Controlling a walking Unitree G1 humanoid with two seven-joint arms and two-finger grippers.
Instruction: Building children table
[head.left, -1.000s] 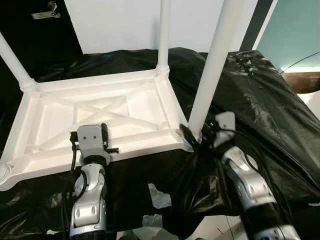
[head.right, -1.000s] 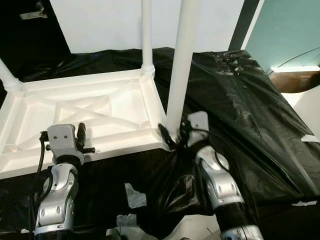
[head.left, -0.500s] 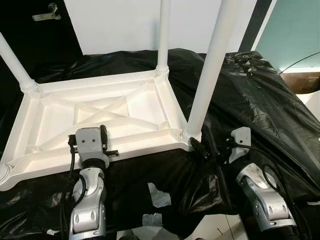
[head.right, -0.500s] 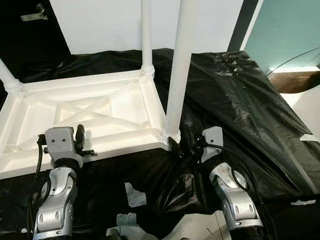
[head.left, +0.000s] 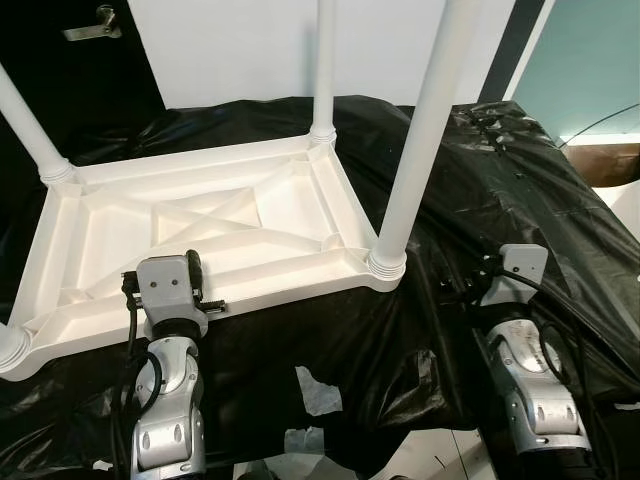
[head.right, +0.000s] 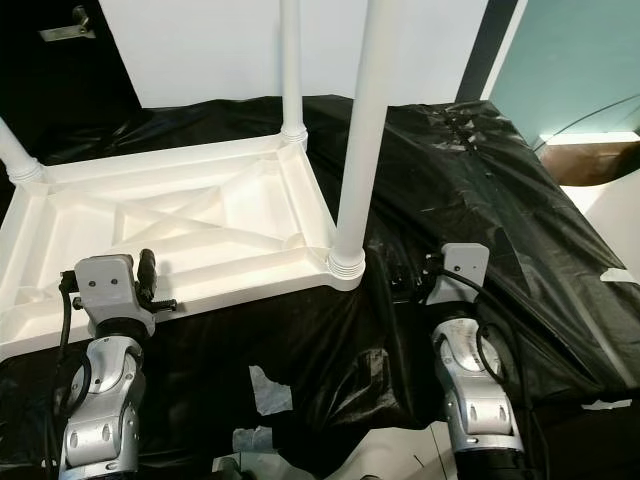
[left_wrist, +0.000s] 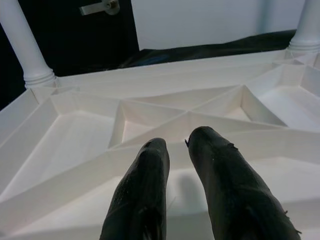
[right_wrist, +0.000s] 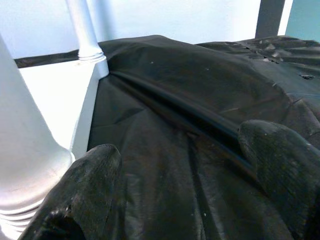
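Note:
A white plastic children's table (head.left: 200, 215) lies upside down on black sheeting, its ribbed underside facing up. Its legs stand upright: the near right leg (head.left: 420, 130) sits in the corner collar (head.left: 386, 263), with another at the far right (head.left: 323, 70) and one at the far left (head.left: 25, 120). My left gripper (left_wrist: 177, 142) hovers over the table's near rim (head.left: 195, 275), fingers close together with nothing between them. To the right of the near right leg, my right gripper (right_wrist: 180, 145) stands open above the black sheet (head.right: 410, 280), apart from the leg.
Crumpled black plastic sheeting (head.left: 500, 190) covers the whole work surface. White patches (head.left: 318, 390) show through at its front edge. A dark door with a handle (head.left: 92, 25) is at the back left, a white wall behind, and a teal panel (head.left: 590, 60) at the right.
My right gripper has let go of the base of the near right leg and pulled back to the right, toward me. The left arm has moved slightly to the left.

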